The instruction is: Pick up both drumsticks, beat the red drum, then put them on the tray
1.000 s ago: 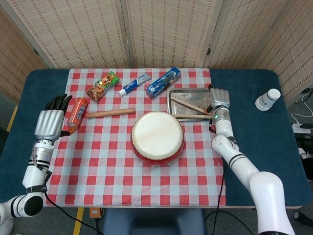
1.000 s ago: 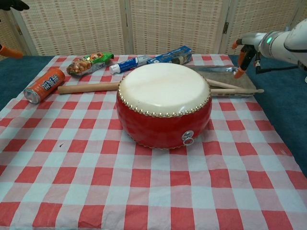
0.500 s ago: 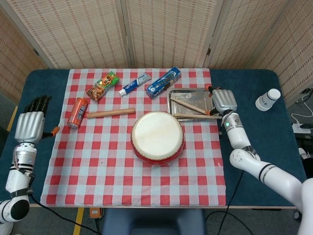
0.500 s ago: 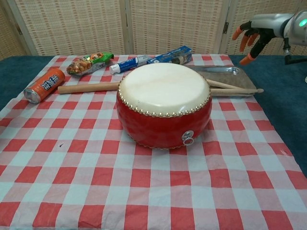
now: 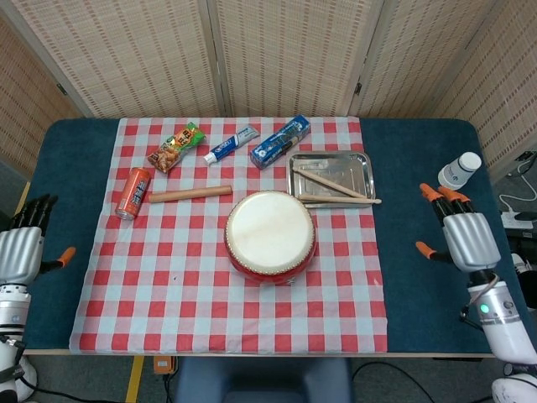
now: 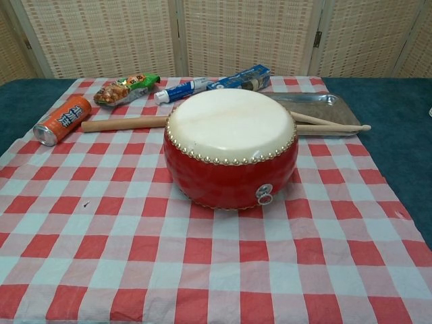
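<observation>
The red drum (image 5: 270, 235) with its pale skin stands mid-table on the checked cloth, and fills the middle of the chest view (image 6: 229, 145). Behind it to the right is the metal tray (image 5: 352, 164) (image 6: 334, 101). Two thin drumsticks lie on the tray: one slanted (image 5: 327, 182) (image 6: 307, 119), one along its front rim (image 5: 340, 199) (image 6: 331, 127) with its tip past the edge. My left hand (image 5: 21, 252) hangs off the table's left side, fingers apart, holding nothing. My right hand (image 5: 466, 235) is over the blue table right of the cloth, also spread and empty. Neither hand shows in the chest view.
A thick wooden dowel (image 5: 189, 194) (image 6: 125, 123) lies left of the drum beside an orange can (image 5: 132, 193) (image 6: 62, 120). A snack bag (image 5: 176, 147), toothpaste tube (image 5: 231, 144) and blue box (image 5: 280, 141) line the back. A white bottle (image 5: 459, 170) stands at far right.
My right hand has pulled away from the tray to the right and toward the near edge. My left hand has drawn back left off the cloth. Both have left the chest view.
</observation>
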{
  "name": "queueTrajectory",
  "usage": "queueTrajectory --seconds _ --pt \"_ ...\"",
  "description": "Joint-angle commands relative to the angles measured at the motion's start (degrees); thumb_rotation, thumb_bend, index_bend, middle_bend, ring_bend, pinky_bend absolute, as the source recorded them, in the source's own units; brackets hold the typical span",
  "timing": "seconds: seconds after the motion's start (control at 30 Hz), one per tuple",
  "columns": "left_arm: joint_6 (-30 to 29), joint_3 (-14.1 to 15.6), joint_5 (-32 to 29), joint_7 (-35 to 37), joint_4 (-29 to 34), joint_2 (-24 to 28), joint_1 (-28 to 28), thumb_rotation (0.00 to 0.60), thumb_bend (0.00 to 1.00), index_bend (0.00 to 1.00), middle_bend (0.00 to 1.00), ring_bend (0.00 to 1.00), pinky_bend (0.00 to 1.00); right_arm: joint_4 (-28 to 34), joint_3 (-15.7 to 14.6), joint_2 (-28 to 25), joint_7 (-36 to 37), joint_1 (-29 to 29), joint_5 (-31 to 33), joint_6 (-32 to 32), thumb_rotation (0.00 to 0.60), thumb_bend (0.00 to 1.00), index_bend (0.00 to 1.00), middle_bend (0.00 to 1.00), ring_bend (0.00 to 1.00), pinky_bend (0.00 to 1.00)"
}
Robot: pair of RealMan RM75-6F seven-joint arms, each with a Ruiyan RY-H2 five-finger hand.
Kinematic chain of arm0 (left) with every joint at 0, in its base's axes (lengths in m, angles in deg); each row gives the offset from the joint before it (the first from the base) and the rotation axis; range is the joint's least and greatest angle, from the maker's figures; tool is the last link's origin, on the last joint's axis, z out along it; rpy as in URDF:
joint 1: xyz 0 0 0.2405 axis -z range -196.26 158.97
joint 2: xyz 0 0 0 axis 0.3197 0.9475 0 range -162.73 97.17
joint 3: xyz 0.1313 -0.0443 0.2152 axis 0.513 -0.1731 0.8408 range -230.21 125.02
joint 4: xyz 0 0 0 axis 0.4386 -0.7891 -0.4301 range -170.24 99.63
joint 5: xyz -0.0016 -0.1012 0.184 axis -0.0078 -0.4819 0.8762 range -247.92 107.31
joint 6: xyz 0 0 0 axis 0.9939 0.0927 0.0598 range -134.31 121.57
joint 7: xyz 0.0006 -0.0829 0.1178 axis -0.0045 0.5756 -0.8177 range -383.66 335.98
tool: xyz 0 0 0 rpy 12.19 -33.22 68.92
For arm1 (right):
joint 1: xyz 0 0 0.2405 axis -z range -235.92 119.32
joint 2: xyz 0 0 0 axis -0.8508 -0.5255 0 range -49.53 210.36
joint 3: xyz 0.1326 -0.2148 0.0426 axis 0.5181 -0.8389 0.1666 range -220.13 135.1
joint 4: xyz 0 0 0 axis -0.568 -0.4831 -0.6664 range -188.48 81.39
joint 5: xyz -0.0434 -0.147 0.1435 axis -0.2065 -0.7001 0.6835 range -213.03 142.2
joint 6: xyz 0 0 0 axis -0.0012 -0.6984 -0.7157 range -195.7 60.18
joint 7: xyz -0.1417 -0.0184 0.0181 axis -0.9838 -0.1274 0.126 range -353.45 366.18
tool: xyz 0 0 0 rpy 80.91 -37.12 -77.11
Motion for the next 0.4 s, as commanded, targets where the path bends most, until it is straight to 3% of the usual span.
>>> queueTrajectory --seconds 0.03,0.23,0.4 --pt "-6.2 2.2 3.9 1.5 0.2 -1.5 -4.4 0.600 0.25 0.00 0.00 0.00 0.15 1.4 -4.9 -1.4 4.4 6.2 -5.4 -6.8 0.600 0.12 0.04 0.17 0.04 0.13" --pt "-11.6 4.4 8.0 -1.4 -0.5 -4.5 -8.5 0.600 0.25 0.00 0.00 0.00 0.15 0.7 -7.4 0.6 4.5 11.4 -7.4 -13.4 0.600 0.13 0.04 0.17 0.02 0.10" --pt "-13.4 5.2 9.4 -3.6 -1.2 -5.9 -10.6 0.600 0.25 0.00 0.00 0.00 0.15 0.6 -7.6 1.0 5.1 13.5 -7.5 -15.9 0.600 0.13 0.04 0.17 0.02 0.09"
